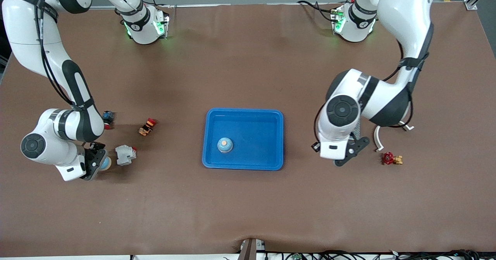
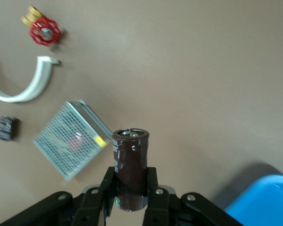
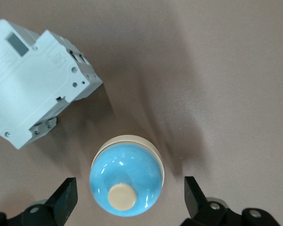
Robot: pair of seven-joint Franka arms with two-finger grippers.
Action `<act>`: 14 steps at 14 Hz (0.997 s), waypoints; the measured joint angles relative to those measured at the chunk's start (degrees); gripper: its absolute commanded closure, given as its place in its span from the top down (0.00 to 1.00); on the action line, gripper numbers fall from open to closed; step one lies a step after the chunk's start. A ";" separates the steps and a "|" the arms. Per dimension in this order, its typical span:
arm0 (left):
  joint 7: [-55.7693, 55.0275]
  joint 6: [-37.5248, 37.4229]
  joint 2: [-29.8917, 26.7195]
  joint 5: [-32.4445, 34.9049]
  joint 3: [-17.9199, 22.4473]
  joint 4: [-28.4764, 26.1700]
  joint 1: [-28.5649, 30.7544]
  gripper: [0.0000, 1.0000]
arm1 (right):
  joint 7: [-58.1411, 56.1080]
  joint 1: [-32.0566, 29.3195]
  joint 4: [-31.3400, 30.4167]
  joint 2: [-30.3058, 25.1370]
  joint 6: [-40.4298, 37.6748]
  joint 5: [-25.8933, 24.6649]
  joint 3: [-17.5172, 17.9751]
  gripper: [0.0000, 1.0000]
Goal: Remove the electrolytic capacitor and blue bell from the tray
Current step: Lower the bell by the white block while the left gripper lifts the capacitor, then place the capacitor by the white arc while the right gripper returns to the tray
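Blue and dome-up, 1 blue bell (image 3: 126, 181) stands near the table edge at the right arm's end, between the released fingers of the right gripper (image 3: 130, 195). We find a 2nd blue bell (image 1: 224, 145) in the tray. The left gripper (image 2: 131, 183) clamps the electrolytic capacitor (image 2: 130, 155), its long axis across the fingers, over table beside the mesh box (image 2: 68, 139).

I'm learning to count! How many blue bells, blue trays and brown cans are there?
Blue bells: 2, a bell in the tray and a bell on the table under the open right pincer
Blue tray: 1
Brown can (capacitor): 1, held by the left pincer
Total: 4
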 measured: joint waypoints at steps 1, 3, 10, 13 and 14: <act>2.43 -0.01 -1.16 0.00 -0.01 -1.78 1.82 0.00 | 0.00 0.00 0.86 -0.34 -1.54 0.99 0.11 1.00; 6.90 -0.01 -3.01 -0.01 -0.24 -4.86 6.20 0.00 | 0.26 0.00 3.13 -1.60 -5.95 3.52 0.28 1.00; 16.33 0.79 -3.83 -0.05 -3.61 -10.56 20.17 0.00 | 20.19 1.36 7.33 -9.79 -21.12 6.30 1.41 1.00; 19.00 5.75 -3.83 -0.03 -3.65 -14.31 24.40 0.00 | 34.28 5.62 7.45 -13.68 -25.49 6.33 1.72 1.00; 20.26 7.72 -3.82 -0.02 -3.65 -15.82 25.97 0.00 | 38.83 7.15 7.44 -14.72 -26.49 6.39 1.78 1.00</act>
